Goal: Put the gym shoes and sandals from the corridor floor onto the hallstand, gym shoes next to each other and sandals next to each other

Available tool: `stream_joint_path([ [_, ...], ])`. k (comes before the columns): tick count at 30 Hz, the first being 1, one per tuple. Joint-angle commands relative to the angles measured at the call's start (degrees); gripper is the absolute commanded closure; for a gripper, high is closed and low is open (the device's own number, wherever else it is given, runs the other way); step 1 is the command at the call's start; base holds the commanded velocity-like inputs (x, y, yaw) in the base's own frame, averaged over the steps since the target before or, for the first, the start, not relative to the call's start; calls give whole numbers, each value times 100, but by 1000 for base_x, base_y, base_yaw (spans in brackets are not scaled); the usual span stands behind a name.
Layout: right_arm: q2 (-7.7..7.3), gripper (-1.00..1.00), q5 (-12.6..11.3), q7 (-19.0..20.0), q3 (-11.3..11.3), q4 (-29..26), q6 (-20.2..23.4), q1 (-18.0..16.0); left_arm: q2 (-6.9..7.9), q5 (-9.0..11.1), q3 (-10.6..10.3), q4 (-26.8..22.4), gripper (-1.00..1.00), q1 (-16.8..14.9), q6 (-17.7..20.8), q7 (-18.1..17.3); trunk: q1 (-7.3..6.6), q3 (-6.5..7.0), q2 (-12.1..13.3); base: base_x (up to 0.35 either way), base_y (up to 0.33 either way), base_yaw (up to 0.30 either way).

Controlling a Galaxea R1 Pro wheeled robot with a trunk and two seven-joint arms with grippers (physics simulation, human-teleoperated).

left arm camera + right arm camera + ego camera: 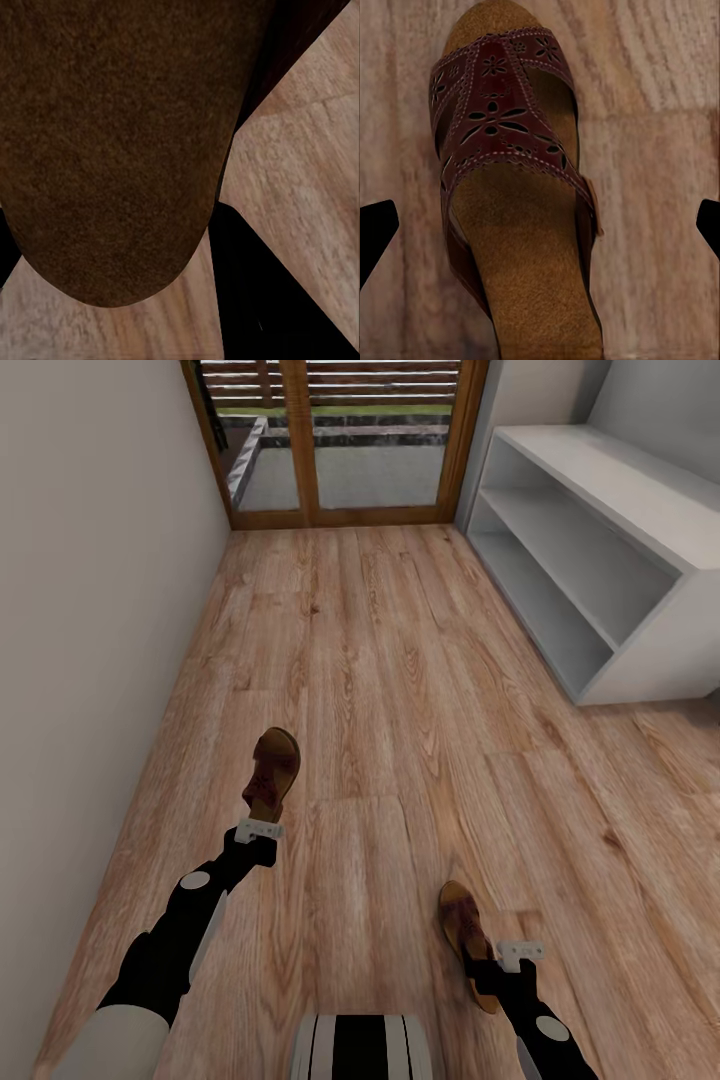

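One brown sandal was held up in the left hand; one lay on the corridor floor (pixel 400 660) under the right hand (pixel 520 952), fingers spread wide.

A wood-framed glass door (pixel 340 440) was seen at the corridor's end, flanked by plain walls (pixel 90 610).

You are looking at the corridor floor (pixel 400 690) carrying one sandal (pixel 271 772), while the hallstand (pixel 640 490) is standing far right.
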Motion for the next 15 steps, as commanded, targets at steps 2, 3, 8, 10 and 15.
stream_joint_path([
  [2, 0, -100, 2, 7, -4, 0, -8, -1, -4, -78, 13, -12, 100, 0, 19, -46, -3, -3, -1, -169, 0, 0],
  [3, 0, -100, 2, 7, -4, 0, -8, -1, -4, -78, 13, -13, 100, 0, 19, -46, -3, -3, -1, -106, 0, 0],
  [8, 0, -100, 2, 6, -4, 0, -8, -1, -4, -78, 9, -13, 100, 1, 24, -46, -3, -3, -1, -49, 0, 0],
  [10, 0, -100, 2, 7, -4, 0, -8, -1, -4, -78, 7, -14, 100, 1, 30, -46, -3, -3, -1, -16, 0, 0],
  [15, 0, -100, 2, 7, -4, 0, -8, -1, -4, -78, 5, -14, 100, 1, 34, -46, -3, -3, -1, -7, 0, 0],
])
